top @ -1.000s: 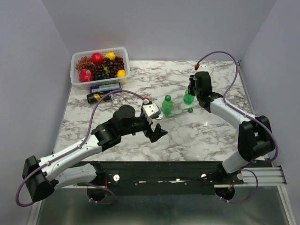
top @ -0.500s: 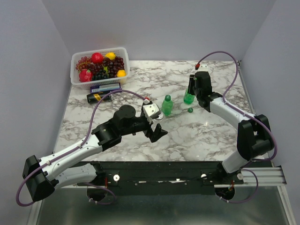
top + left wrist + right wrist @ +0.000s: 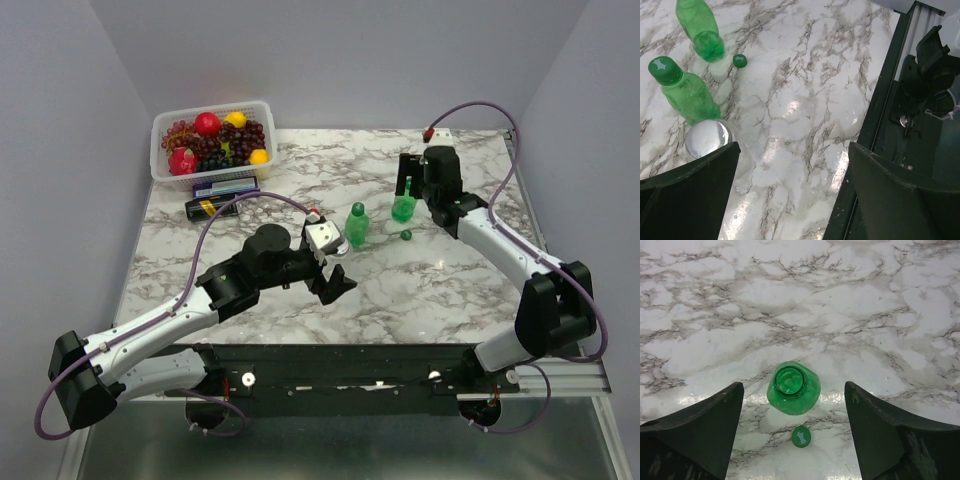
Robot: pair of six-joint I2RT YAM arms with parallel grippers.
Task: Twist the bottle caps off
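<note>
Presently, the right gripper (image 3: 794, 386) is held spread wide above the uncapped green bottle (image 3: 806, 396), right of centre on the marble table (image 3: 450, 290), with nothing grasped. A loose green cap (image 3: 801, 436) is seen lying on the table just near of that bottle. The left gripper (image 3: 792, 150) is likewise released, its fingers parted. The clear bottle's silvery cap (image 3: 709, 139) is seen just beside one finger. The capped green bottle (image 3: 690, 97) is stood just beyond, upright.
</note>
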